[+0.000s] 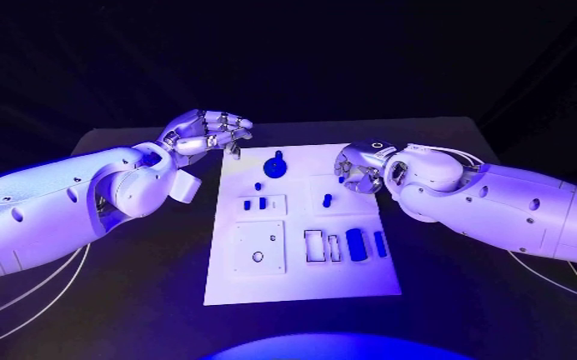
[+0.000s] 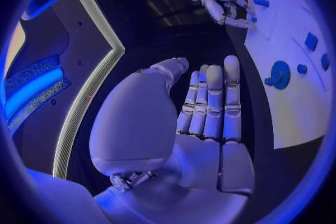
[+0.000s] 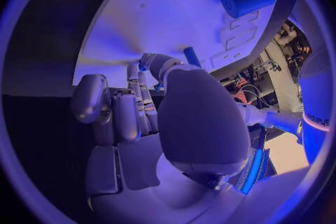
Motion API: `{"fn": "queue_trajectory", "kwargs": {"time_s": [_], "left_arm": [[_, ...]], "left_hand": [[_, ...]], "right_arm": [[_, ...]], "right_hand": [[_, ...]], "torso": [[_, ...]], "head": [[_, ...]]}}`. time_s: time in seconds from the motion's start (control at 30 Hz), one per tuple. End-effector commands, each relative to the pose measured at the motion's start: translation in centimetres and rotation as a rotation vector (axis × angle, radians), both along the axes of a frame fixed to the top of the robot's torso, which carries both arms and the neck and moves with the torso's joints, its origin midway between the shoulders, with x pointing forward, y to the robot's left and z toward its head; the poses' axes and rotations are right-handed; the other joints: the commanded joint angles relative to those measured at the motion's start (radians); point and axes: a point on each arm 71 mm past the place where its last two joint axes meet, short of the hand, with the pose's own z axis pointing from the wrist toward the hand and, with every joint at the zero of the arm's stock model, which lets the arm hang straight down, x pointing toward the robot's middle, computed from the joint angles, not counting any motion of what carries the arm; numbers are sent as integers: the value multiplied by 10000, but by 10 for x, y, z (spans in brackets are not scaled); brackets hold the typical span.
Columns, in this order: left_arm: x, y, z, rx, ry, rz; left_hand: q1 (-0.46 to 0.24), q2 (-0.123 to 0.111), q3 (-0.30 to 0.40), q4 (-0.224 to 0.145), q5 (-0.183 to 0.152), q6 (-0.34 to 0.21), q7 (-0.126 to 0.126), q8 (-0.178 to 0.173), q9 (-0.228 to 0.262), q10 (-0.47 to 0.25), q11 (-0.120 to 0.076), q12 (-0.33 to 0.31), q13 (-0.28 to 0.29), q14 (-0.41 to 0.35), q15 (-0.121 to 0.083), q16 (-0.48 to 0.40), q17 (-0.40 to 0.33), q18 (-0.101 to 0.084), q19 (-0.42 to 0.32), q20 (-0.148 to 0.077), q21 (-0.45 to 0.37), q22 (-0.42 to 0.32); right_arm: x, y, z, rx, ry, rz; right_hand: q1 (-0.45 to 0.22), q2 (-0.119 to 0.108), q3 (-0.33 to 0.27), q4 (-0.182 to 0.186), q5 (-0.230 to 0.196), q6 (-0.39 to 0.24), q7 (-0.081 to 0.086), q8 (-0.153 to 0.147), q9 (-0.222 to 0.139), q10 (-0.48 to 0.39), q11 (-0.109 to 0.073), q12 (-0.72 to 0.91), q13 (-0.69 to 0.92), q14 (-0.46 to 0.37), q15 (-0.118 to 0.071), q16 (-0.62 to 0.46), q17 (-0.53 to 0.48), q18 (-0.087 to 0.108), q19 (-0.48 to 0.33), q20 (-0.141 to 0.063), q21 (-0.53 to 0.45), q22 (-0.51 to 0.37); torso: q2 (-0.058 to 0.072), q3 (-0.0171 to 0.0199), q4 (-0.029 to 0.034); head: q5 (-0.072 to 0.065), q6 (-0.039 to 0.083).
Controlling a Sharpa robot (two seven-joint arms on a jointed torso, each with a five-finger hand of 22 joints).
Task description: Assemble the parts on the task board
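Head view: task board point(image 1: 301, 281) at frame centre, white, on black table point(image 1: 132, 293). Blue gear point(image 1: 275, 166) near board's upper edge; small blue parts point(image 1: 356, 242) in recesses at board's middle and lower right. Left hand point(image 1: 211, 133) at upper left, just off board's top-left corner, fingers nearly straight; whether anything is pinched cannot be told. Right hand point(image 1: 361, 170) at board's right edge, fingers bent down, just above board surface; grasp state cannot be told.
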Motion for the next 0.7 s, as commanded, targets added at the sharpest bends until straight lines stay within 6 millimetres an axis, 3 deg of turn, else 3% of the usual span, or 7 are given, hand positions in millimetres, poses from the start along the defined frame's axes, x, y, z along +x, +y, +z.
{"fn": "queue_trajectory", "kwargs": {"time_s": [0.03, 0.3, 0.4, 0.7], "left_arm": [[-1, -2, 3, -417, -74, -123], [-1, -2, 3, -381, -60, -108], [-1, -2, 3, -368, -56, -117], [-1, -2, 3, -300, -77, -103]], "left_hand": [[71, 54, -39, -27, 0, -12, -19, 71, -14, -72, 2, -30, -12, 69, 18, 52, 15, 67, 63, 8, -46, -15], [117, 75, -33, -44, 4, -6, -15, 78, -15, -61, 1, -21, -10, 69, 15, 61, 25, 68, 85, 5, -50, -21], [135, 84, -29, -52, 6, -3, -14, 81, -16, -60, 1, -19, -9, 69, 14, 63, 29, 68, 93, 3, -52, -23], [181, 99, -21, -73, 10, -6, -7, 82, -19, -60, 3, -16, -10, 67, 12, 68, 36, 69, 110, -1, -54, -27]], "right_arm": [[-1, 3, -3, -314, 6, 74], [-2, 8, -10, -387, 270, 133], [0, 8, -13, -488, 358, 83], [-3, 14, -22, -561, 547, 171]], "right_hand": [[-75, 36, 91, -37, 40, 110, -21, -5, 4, 162, 3, -49, -52, 453, -40, 75, 47, -140, 112, 5, 130, 63], [-116, 151, 210, -68, 36, 308, -32, 62, 40, 440, -13, -76, -170, 475, -44, 125, 87, -162, 173, 1, 256, 162], [-116, 287, 400, -107, -391, 429, -55, 93, 59, 606, -36, -141, -271, 480, -65, 148, 103, -166, 188, -12, 285, 205], [-193, 518, 648, -215, -412, 849, -117, 287, 173, 1110, -101, -163, -369, 514, -116, 270, 233, -223, 307, -37, 599, 426]], "torso": [[5, 5, -5], [-8, 0, -17], [-10, 1, -1], [-6, 7, -20]], "head": [[37, -23], [37, -55], [13, -66], [30, -106]]}}
